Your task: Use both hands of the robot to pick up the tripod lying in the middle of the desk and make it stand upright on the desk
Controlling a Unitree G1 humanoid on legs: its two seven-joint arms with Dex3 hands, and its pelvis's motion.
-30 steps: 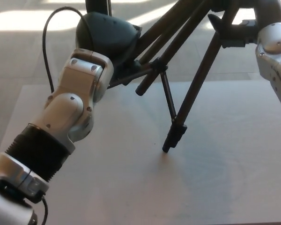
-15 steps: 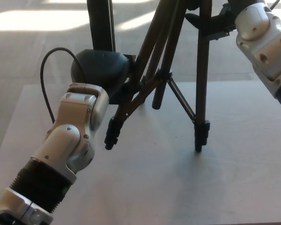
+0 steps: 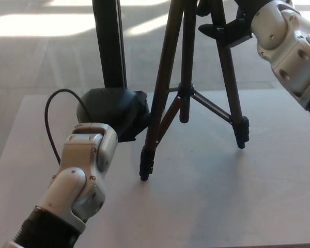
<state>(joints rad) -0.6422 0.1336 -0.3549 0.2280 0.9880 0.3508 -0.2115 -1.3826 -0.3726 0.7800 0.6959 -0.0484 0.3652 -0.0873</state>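
Reaching in nearest the camera, the left hand (image 3: 113, 111) grips a leg beside the near foot; the tripod (image 3: 183, 88) stands near-vertical on the desk (image 3: 196, 206), right hand (image 3: 232, 26) clamped higher (fingers partly hidden).

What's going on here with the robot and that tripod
The robot is setting a black tripod upright on the pale desk. Two of its legs reach down to the desk with their feet on or very near it. The left robot hand is down by the lower part of the near leg, and the right robot hand grips the tripod high up. Neither has let go yet.
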